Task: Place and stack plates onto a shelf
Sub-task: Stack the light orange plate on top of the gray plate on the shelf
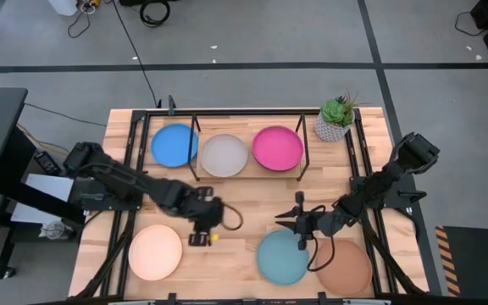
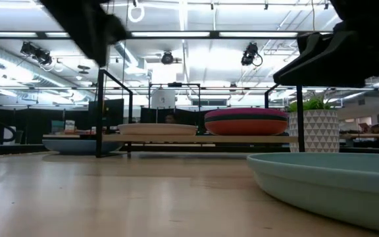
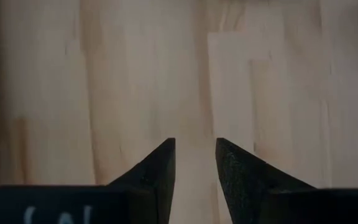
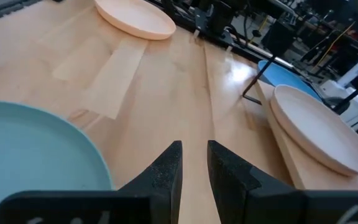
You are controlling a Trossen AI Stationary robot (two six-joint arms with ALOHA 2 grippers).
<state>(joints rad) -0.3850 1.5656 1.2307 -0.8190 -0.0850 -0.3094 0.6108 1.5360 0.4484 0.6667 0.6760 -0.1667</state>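
Low light-wood shelf on black metal legs (image 1: 248,171) at table's far side holds round matte plates in row: grey plate (image 1: 224,155), magenta plate (image 1: 278,147); blue plate is on tabletop left of shelf; low view shows magenta topping a stack. On tabletop near front edge: cream plate (image 1: 155,252), light teal plate (image 1: 283,257), terracotta brown plate (image 1: 345,266). Left gripper (image 3: 195,163) over bare wood, fingers slightly parted, grasping nothing. Right gripper (image 4: 194,163) beside light teal plate, fingers narrowly parted, empty

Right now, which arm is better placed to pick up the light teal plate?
Right. The right gripper hangs at the light teal plate's rim, empty; the left gripper is nearer the peach plate.
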